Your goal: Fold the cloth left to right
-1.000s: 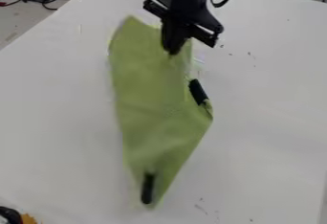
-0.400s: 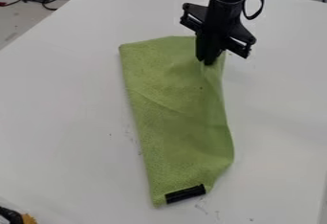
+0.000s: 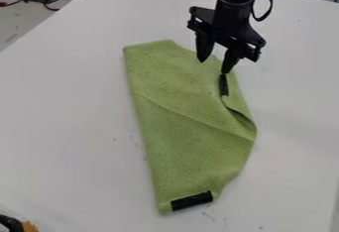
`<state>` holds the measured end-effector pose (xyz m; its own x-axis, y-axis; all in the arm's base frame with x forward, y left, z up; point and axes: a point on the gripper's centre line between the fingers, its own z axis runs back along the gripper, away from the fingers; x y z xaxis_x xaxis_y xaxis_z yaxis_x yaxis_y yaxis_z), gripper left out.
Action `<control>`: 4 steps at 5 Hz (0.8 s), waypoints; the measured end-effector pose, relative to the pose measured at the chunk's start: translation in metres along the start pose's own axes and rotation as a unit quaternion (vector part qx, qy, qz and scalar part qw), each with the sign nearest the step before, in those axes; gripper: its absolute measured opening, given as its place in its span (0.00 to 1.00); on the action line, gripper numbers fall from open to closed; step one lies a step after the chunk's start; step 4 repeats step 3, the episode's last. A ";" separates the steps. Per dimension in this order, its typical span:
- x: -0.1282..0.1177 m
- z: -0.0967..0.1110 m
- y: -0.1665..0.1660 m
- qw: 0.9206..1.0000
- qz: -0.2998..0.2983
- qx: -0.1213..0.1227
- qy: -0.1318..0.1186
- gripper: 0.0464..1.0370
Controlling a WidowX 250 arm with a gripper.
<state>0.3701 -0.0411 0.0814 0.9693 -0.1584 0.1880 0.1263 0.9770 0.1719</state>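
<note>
Probably the cloth [image 3: 185,112] is light and very limp; it looks a bit fuzzy, so it should not slip much. It lies on the middle of the table [image 3: 66,127], with a loose wrinkle near its right side. The gripper [image 3: 215,66] is over the top right part, its two fingers well apart, with nothing between them. For a new hold, I would pinch the edge beside the upper strip [image 3: 223,85], which may be stiffer, and pull gently, because soft layers can shift.

Below my open gripper [image 3: 215,66], I see a green cloth [image 3: 189,132], folded lengthwise on a white table [image 3: 66,122].
</note>
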 end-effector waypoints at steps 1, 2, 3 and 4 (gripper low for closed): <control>-0.001 0.000 0.000 1.000 0.010 -0.003 0.004 0.96; -0.007 0.003 -0.001 1.000 0.024 -0.005 0.006 0.97; -0.018 -0.002 -0.002 0.999 0.044 -0.008 0.007 0.96; -0.018 -0.002 -0.002 0.999 0.044 -0.008 0.007 0.96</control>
